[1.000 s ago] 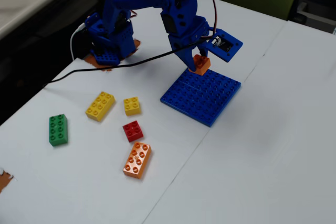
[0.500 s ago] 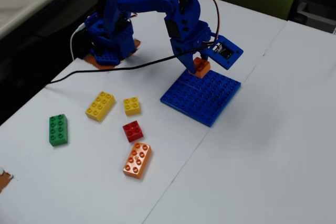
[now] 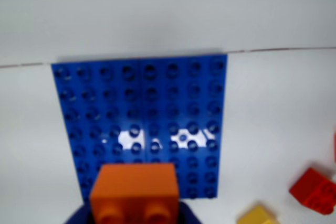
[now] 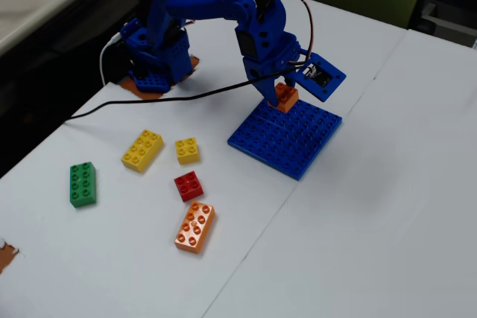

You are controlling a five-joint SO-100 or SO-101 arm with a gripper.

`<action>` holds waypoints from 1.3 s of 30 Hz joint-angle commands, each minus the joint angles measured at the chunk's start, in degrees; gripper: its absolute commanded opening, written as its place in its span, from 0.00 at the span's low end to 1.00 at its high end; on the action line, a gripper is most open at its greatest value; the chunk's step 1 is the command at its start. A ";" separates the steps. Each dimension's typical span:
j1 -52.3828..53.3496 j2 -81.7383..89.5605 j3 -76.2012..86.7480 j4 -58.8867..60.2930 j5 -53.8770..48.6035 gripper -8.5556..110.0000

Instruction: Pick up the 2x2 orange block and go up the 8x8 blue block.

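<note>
Claw (image 4: pixel 284 94) clamped on 2x2 orange block (image 4: pixel 285 99), held over near edge of 8x8 blue block (image 4: pixel 287 136) on white surface (image 4: pixel 373 206); contact with studs unclear. Red brick (image 4: pixel 188 185) well apart.

I'm seeing glossy plastic on the 8x8 blue block (image 3: pixel 142 103), glare across its studs. The 2x2 orange block (image 3: pixel 135 187) looks smooth plastic; the table (image 4: pixel 373 206) reads matt white.

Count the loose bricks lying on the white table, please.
5, all left of the blue baseplate in the fixed view: green brick, long yellow brick, small yellow brick, red brick, long orange brick. None seems hidden.
</note>
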 commanded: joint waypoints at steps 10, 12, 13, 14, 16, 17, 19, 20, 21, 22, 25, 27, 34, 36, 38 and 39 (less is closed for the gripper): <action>-0.79 0.00 -2.37 0.53 0.18 0.07; -0.79 -0.09 -2.11 0.53 0.00 0.07; -0.79 -0.09 -2.11 0.53 -0.09 0.07; -0.79 0.00 -1.85 0.62 -0.26 0.07; -0.79 0.18 -1.58 0.62 -0.35 0.07; -0.79 0.18 -1.49 0.62 -0.44 0.07; -0.88 0.18 -1.41 0.62 -0.44 0.07; -0.88 0.18 -1.41 0.62 -0.44 0.07; -0.88 0.18 -1.41 0.62 -0.44 0.07; -0.88 0.18 -1.41 0.62 -0.44 0.07; -0.88 0.18 -1.41 0.62 -0.53 0.07; -0.88 0.18 -1.41 0.62 -0.53 0.07; -0.70 0.18 -1.49 0.62 -0.53 0.07; -0.70 0.18 -1.49 0.62 -0.53 0.07; -0.62 0.18 -1.67 0.62 -0.53 0.07; -0.53 0.18 -1.67 0.62 -0.53 0.07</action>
